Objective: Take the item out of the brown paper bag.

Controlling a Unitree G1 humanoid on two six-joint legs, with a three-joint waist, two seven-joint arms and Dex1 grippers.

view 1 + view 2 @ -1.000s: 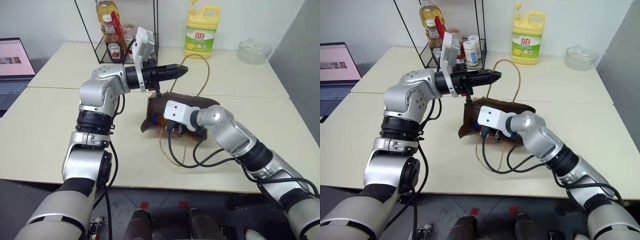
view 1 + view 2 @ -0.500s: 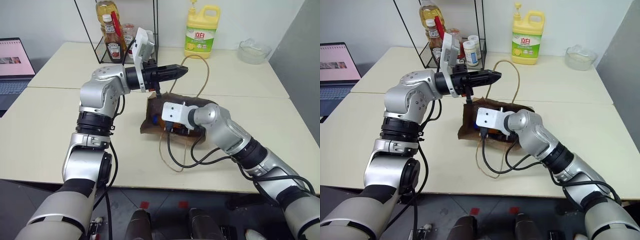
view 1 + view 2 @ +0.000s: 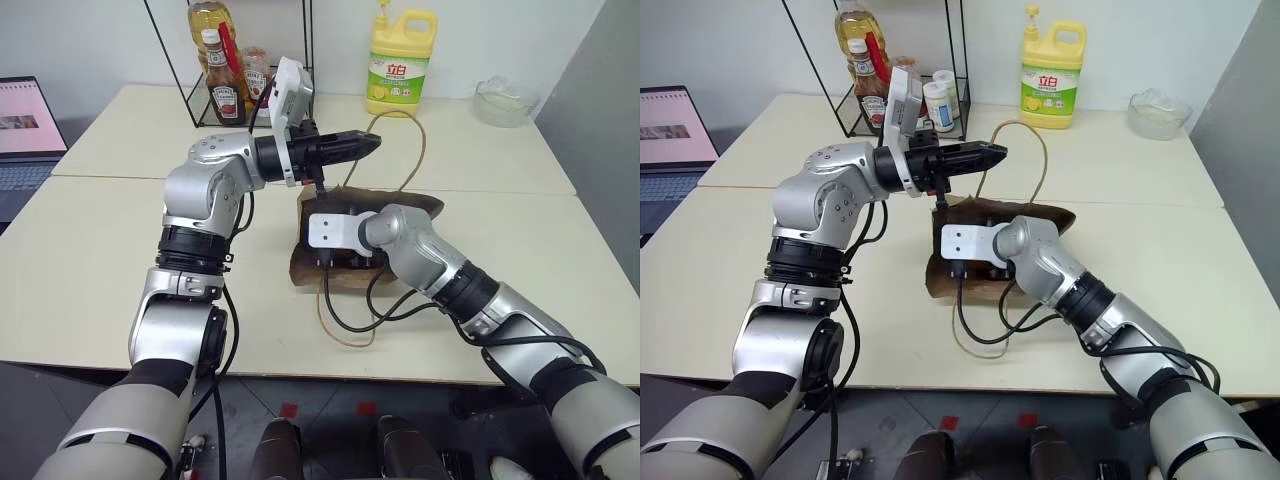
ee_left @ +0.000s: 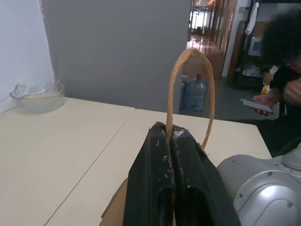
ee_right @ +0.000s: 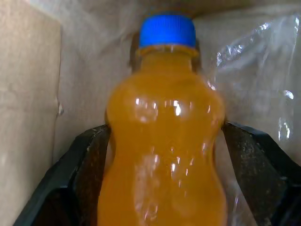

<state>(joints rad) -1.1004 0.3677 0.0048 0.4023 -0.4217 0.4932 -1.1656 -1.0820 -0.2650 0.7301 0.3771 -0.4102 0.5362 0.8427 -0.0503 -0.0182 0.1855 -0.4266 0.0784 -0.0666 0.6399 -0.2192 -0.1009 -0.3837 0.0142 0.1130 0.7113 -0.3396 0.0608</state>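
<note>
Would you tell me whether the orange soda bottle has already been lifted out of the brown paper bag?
No: the orange soda bottle lies inside the brown paper bag, its paper walls around it, between the right gripper's fingers.

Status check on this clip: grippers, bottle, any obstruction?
Left gripper shut on bag handle. Right gripper open, fingers straddling soda bottle inside paper bag. Nothing blocking.

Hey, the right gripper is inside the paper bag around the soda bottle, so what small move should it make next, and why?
Probably close the right gripper on the orange soda bottle. Its fingers stand open on either side of the bottle's body inside the brown paper bag, while the left gripper is shut on a cord handle, so the bag mouth is held up.
</note>
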